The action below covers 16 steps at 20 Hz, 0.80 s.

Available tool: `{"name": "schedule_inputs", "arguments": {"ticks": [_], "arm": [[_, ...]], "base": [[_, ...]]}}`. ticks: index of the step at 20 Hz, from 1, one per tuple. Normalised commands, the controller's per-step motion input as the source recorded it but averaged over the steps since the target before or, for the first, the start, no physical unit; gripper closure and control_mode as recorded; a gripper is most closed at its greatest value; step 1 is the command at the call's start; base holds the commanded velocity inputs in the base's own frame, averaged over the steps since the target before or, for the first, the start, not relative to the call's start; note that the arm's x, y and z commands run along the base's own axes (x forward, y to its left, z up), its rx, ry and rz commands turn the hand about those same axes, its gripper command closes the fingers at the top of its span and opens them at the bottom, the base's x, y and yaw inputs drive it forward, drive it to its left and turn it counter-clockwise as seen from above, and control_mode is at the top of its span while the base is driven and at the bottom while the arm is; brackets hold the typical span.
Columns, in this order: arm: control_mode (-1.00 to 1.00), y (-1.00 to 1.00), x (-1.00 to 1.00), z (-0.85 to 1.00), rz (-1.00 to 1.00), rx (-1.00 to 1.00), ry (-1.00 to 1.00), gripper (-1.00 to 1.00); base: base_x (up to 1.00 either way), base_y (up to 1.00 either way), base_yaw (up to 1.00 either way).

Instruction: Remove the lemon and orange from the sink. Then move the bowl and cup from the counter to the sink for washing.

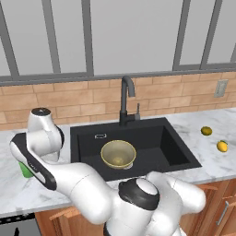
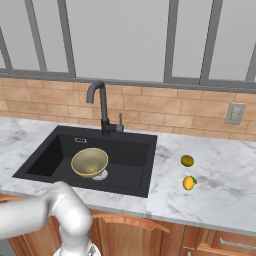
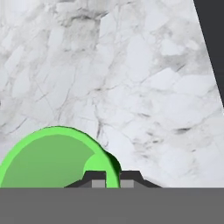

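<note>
Pinching the green cup's (image 3: 52,159) thin rim wall between closed gripper (image 3: 112,178) jaws, likely light, rigid and slick enough to swing if lifted fast.

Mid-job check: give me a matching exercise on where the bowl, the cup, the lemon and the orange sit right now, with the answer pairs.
Things:
1. wide golden-tan bowl with a pale rim
2. small bright green cup
3. bright yellow oval lemon
4. duller dark orange-yellow round orange

Places:
A. on the marble counter right of the black sink, nearer the front edge
B. at the gripper's fingertips, on the counter left of the sink
C. inside the sink basin
D. on the counter right of the sink, nearer the brick wall

Pairs: 1-C, 2-B, 3-A, 4-D
</note>
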Motion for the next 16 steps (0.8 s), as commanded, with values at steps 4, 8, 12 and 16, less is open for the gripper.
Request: {"name": "schedule_inputs", "arguments": {"ticks": [4, 8, 12, 16], "arm": [[-1.00, -0.41, -0.15, 0.16, 0.03, 0.00, -0.01, 1.00], [-1.00, -0.43, -0.16, 0.16, 0.03, 0.00, -0.02, 1.00], [-1.00, -0.42, -0.15, 0.17, 0.02, 0.00, -0.03, 1.00], [-1.00, -0.43, -0.16, 0.14, 0.02, 0.00, -0.02, 1.00]], "base": [[0.00, 0.00, 0.00], [0.00, 0.00, 0.00], [0.00, 0.00, 0.00], [0.00, 0.00, 0.00]]}}
